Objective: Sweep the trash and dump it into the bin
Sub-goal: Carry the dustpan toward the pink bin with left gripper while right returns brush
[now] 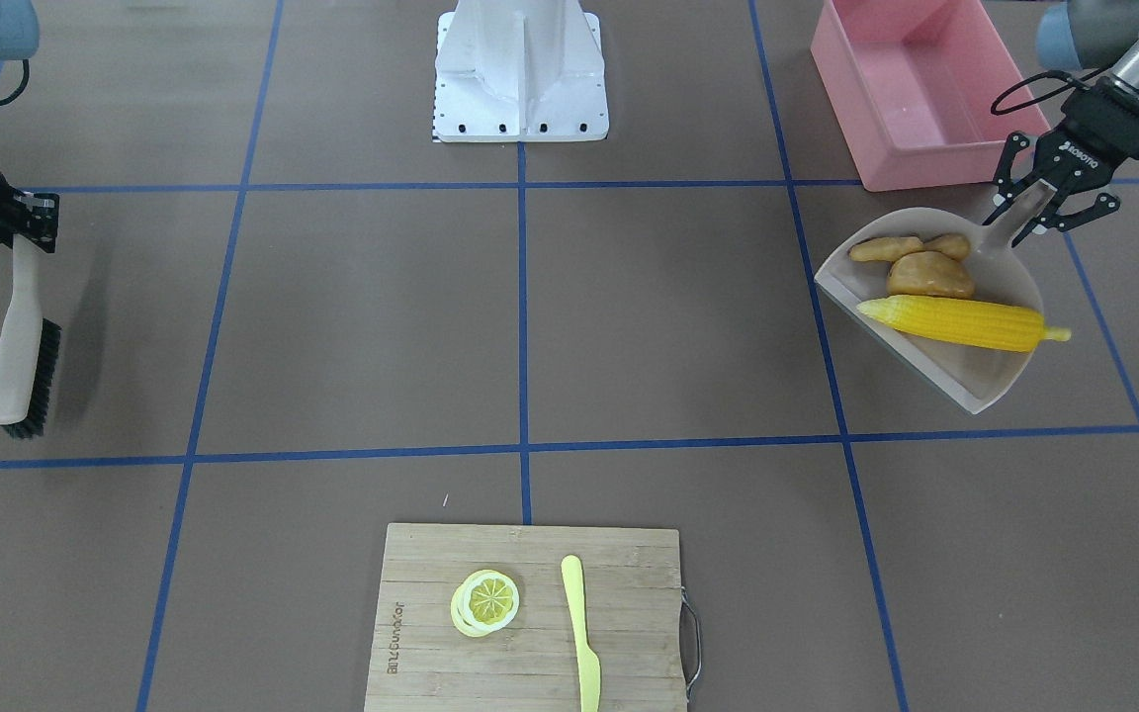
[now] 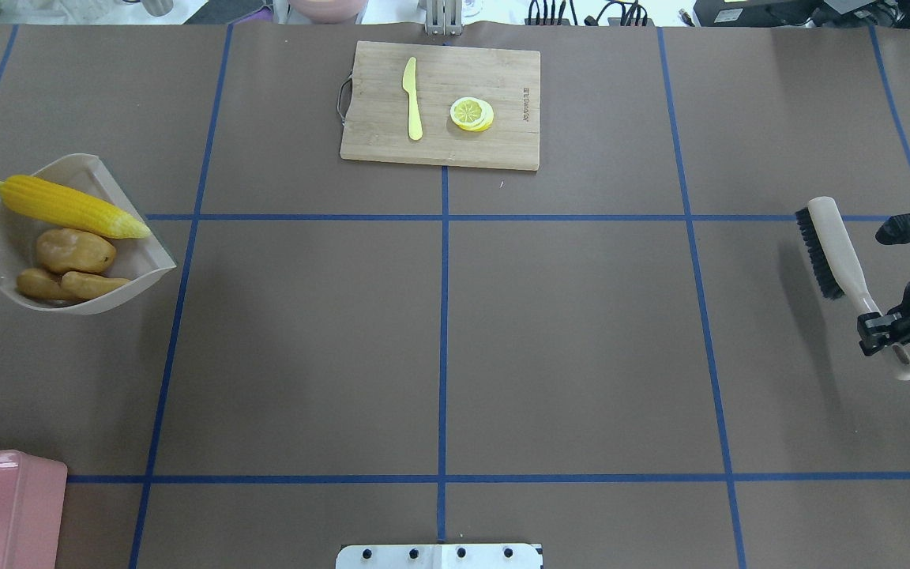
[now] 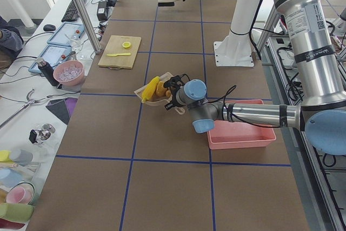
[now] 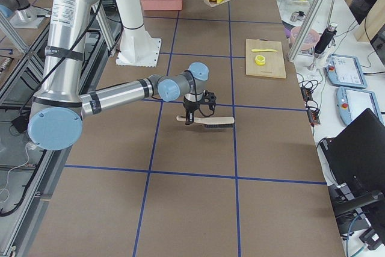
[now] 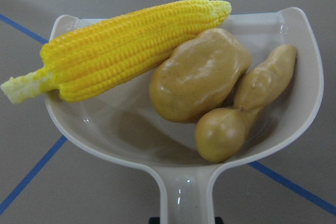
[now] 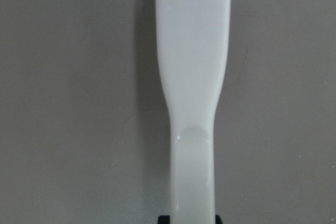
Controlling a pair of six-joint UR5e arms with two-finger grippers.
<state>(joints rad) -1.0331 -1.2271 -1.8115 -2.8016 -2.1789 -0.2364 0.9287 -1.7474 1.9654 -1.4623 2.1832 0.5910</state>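
L claw (image 1: 1037, 208) clamped on loaded dustpan (image 1: 970, 378) handle; bin (image 1: 925, 163) near, its 12 o'clock in front view; R claw (image 1: 34, 220) grips brush (image 1: 20, 336), well apart.

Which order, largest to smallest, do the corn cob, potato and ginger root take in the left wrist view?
1. Corn cob, clearly largest.
2. Potato, bulkier.
3. Ginger root, longer but slimmer; these two are close.

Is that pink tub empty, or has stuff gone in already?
Empty: the pink tub shows a bare floor; corn cob, potato and ginger root lie in the dustpan.
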